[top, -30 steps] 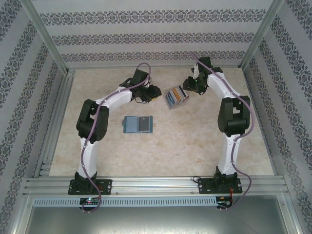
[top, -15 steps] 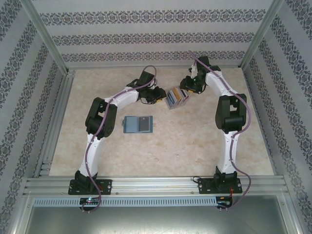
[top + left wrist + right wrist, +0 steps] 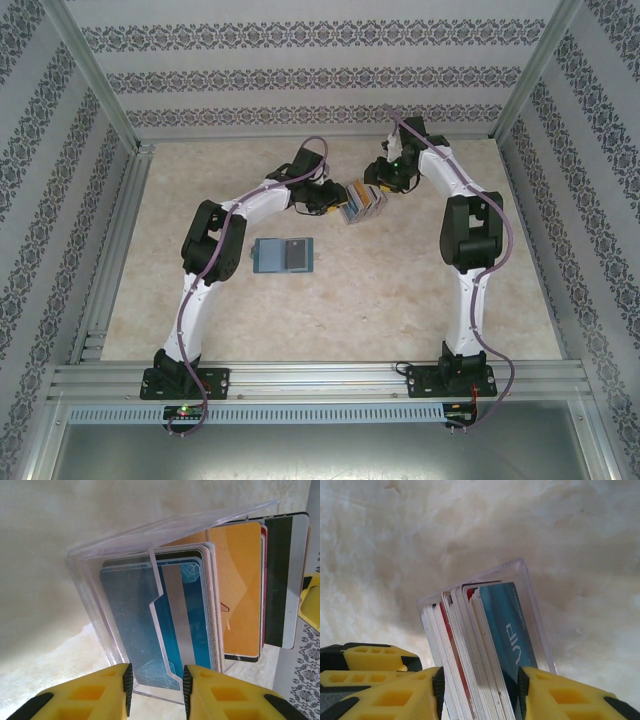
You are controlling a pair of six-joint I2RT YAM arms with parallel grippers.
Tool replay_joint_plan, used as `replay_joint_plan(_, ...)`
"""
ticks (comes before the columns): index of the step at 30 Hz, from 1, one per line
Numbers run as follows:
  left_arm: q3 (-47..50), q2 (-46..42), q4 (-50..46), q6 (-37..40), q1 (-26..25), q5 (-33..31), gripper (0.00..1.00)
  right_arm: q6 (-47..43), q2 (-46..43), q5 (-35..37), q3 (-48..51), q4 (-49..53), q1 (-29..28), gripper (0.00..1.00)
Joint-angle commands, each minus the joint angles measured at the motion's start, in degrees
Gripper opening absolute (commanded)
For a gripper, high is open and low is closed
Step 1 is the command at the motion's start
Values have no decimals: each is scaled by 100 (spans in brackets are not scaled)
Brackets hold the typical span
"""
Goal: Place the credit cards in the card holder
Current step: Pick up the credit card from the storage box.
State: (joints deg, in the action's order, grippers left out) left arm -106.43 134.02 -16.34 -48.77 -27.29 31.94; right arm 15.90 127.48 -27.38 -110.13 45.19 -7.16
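We see the right claw [image 3: 480,692] open near the credit cards [image 3: 485,645], which are stacked in a clear case [image 3: 87,585] toward twelve o'clock of the surface [image 3: 380,300]. The left claw [image 3: 155,692] stands open, straddling the case's lower edge. The card holder [image 3: 285,255] lies flat at their seven o'clock.

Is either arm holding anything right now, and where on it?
Right gripper, open, holds nothing. Left gripper, open, holds nothing.
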Motion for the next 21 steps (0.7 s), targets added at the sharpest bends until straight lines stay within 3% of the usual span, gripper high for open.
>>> replay_joint_plan(1, -165, 73, -150, -79, -84, 97, 35, -186, 145, 276, -167, 279, -102, 45)
replay_joint_plan(10, -144, 48, -265, 15, -180, 37, 35, -344, 310, 498, -350, 502, -214, 45)
replay_joint_plan(21, -125, 36, -254, 17, -206, 13, 35, -292, -110, 422, -216, 412, -240, 45)
